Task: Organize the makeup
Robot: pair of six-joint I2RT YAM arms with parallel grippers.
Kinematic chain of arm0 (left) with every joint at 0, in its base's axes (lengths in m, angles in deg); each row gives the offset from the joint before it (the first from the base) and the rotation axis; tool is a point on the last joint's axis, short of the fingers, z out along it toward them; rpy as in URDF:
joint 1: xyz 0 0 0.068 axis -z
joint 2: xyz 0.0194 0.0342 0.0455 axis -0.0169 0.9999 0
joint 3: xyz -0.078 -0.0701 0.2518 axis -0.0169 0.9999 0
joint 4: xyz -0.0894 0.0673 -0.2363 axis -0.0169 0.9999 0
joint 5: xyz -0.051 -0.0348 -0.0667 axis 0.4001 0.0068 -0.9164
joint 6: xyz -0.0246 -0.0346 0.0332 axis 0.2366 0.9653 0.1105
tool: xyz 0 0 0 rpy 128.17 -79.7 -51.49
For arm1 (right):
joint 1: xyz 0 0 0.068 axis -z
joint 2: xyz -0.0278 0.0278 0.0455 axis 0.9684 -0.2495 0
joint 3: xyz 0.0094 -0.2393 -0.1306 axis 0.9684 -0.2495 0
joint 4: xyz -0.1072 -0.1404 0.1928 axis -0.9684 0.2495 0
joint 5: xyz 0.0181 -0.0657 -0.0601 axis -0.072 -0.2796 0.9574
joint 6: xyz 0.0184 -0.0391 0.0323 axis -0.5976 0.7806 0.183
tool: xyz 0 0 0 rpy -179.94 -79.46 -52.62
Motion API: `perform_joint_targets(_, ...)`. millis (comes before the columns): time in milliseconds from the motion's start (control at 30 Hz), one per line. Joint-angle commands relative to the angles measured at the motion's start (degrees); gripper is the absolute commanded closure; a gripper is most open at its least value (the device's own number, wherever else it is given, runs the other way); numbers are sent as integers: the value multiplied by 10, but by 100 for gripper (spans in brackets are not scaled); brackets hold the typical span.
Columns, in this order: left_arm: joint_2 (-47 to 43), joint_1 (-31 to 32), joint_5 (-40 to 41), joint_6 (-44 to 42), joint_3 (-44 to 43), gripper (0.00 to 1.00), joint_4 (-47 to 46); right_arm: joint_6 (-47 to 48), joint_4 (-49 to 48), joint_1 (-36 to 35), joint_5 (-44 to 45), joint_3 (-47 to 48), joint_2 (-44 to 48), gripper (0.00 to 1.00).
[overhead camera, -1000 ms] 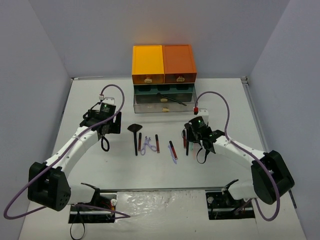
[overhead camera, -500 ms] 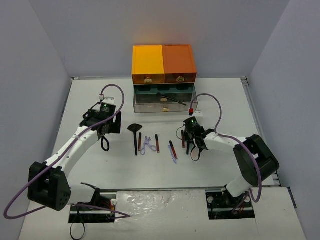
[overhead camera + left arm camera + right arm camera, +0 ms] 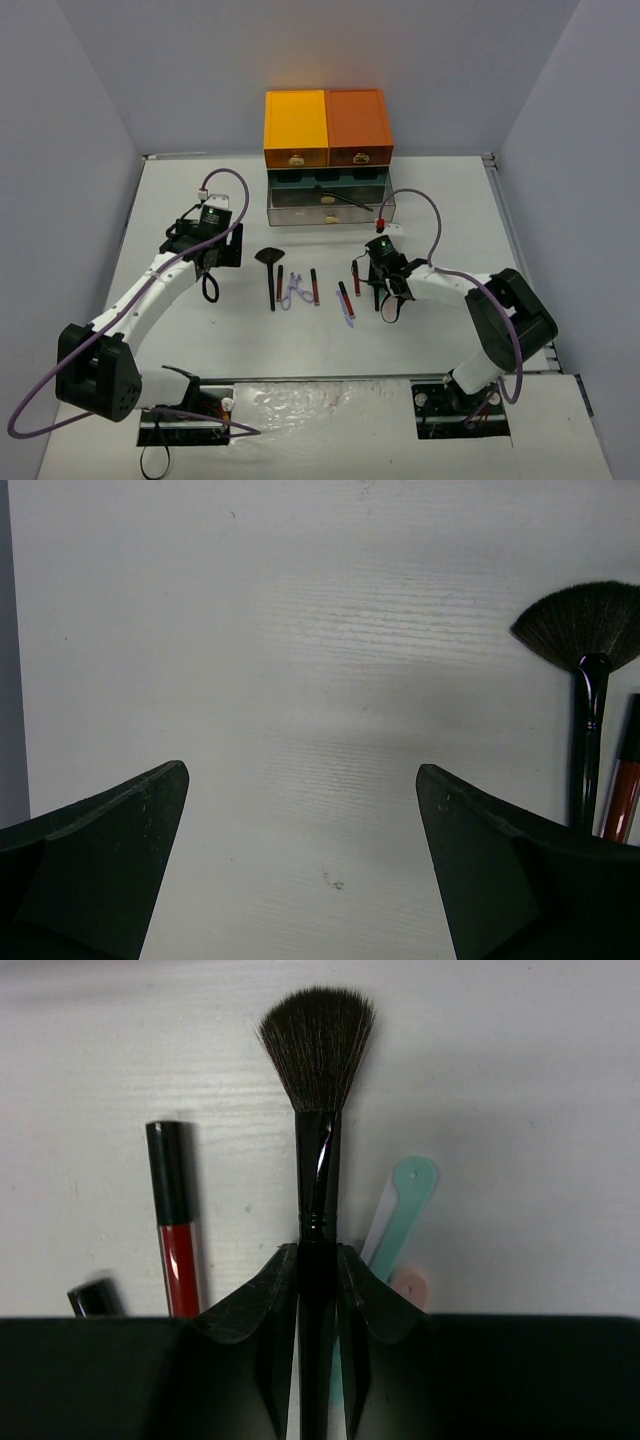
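Seen from the right wrist, my right gripper (image 3: 318, 1255) is shut on the handle of a black brush (image 3: 318, 1055), whose bristles point away from me. A red-black pencil (image 3: 177, 1225) lies left of it on the table. A mint stick (image 3: 408, 1205) and a pink stick (image 3: 411, 1282) lie right of it, partly under my fingers. From above, the right gripper (image 3: 380, 283) sits low at centre right. My left gripper (image 3: 300, 770) (image 3: 213, 262) hangs open over bare table, with a black fan brush (image 3: 588, 630) (image 3: 271, 278) just to its right.
An orange-and-dark drawer box (image 3: 327, 130) stands at the back. Its clear lower drawer (image 3: 330, 210) is pulled out and holds a dark brush. A purple curler (image 3: 294, 290), a red-black pencil (image 3: 314, 287) and a purple stick (image 3: 347, 306) lie in a row mid-table.
My right gripper has shifted a little left and closed onto the black brush's handle, with the right elbow folding in. The left arm has not moved.
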Motion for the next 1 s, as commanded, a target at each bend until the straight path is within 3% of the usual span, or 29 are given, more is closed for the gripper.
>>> perform_joint_targets(0,-3,-4,7,9,-34,3,-14,42,71,-19,26,46,99,100)
perform_joint_targets(233,0,-4,7,9,-36,3,-13,202,206,-23,-50,160,187,100)
perform_joint_targets(367,-1,-4,6,10,-36,3,-13,326,258,-23,-105,261,186,100)
perform_joint_targets(533,-3,-4,5,11,-35,3,-13,563,270,-24,-166,359,119,100)
perform_joint_targets(700,-5,-4,8,12,-31,3,-11,717,283,-26,-167,471,12,96)
perform_joint_targets(967,-10,-3,7,22,-28,3,-2,811,280,-26,-131,625,-143,89)
